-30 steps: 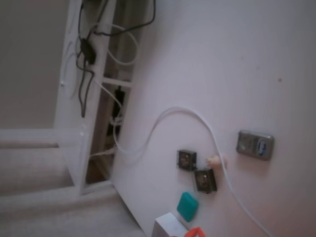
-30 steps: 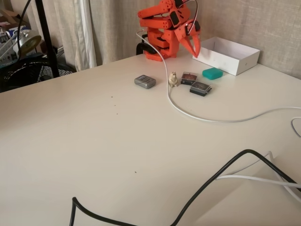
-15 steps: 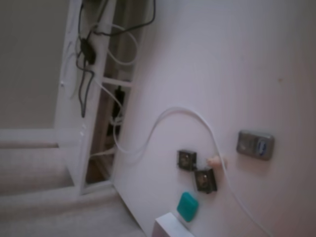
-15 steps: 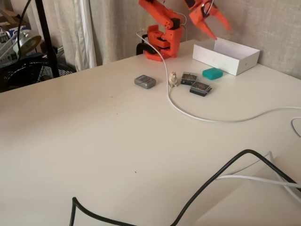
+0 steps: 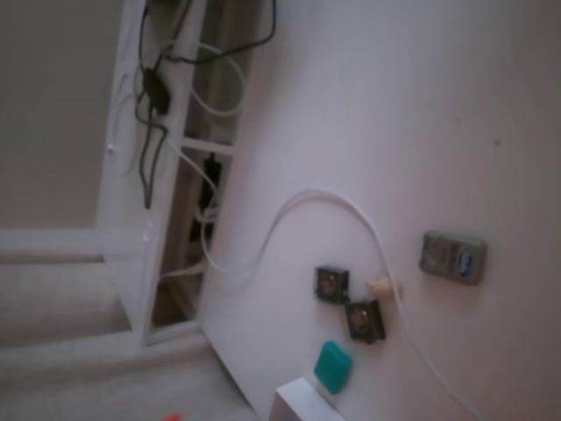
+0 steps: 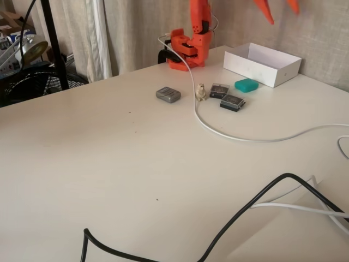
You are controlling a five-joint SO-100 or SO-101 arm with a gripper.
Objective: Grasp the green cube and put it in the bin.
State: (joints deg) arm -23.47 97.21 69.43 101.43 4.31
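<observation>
Your gripper (image 6: 279, 10) hung high at the top edge of a fixed view, only the two orange finger tips showing, spread well apart and holding nothing. The green cube (image 6: 246, 84) lay on the table (image 6: 136, 164) far below those tips and a little toward the camera, just beside the near wall of the white bin (image 6: 262, 64), seemingly apart from it. In the other fixed view the cube (image 5: 333, 367) sat just above the bin's corner (image 5: 294, 405), with two dark square pieces (image 5: 332, 284) near it. You were, by my reading, at the reach step: nothing was grasped, and the bin looked empty from here. The next move called for bringing the open fingers down over the cube and squaring them across its rounded sides. You would have needed to mind the bin wall on the far side and the nearer dark piece (image 6: 232, 102) on the camera side, since both crowded the approach. The white cable (image 6: 218, 128) and the small tan figure (image 6: 200, 91) lay away from that path. The grey device (image 6: 168, 94) carried a bluish patch in one view, but no brand or writing could be read anywhere.
</observation>
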